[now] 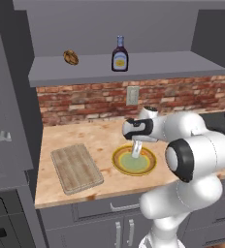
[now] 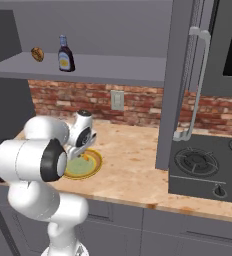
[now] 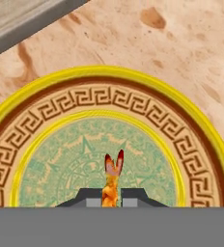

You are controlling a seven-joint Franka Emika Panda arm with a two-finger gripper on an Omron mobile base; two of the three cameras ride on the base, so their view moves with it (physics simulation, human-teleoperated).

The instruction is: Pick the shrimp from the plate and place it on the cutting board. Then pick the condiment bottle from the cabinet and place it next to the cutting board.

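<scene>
Gripper point(image 3: 111, 195) is clenched on the shrimp point(image 3: 112, 176), the 2 dark fingertips pinching its orange body w/ the forked tail poking up past them, right over the pale green centre of the plate point(image 3: 61, 108). Can't tell from the hand view if it's lifted clear or touching the plate surface tbh. In the left base view the gripper point(image 1: 135, 151) points straight down into the plate point(image 1: 118, 164), which sits mid counter point(image 1: 104, 133); the cutting board point(image 1: 76, 168) lies just beside it on the left, not touching. Up on the cabinet point(image 1: 148, 65) shelf stands the condiment bottle point(image 1: 120, 54), upright, w/ a round brown lump point(image 1: 71, 57) well apart from it. My guess on handling: shrimp is tiny, very light, prob a bit soft and slick, so a pinch across the thick mid body like this looks right, tail would slip. Bottle looks stiff and light, narrow neck, so I'd grab around the body at the label. Stove point(image 2: 208, 165) off to the right, out of the way.
</scene>
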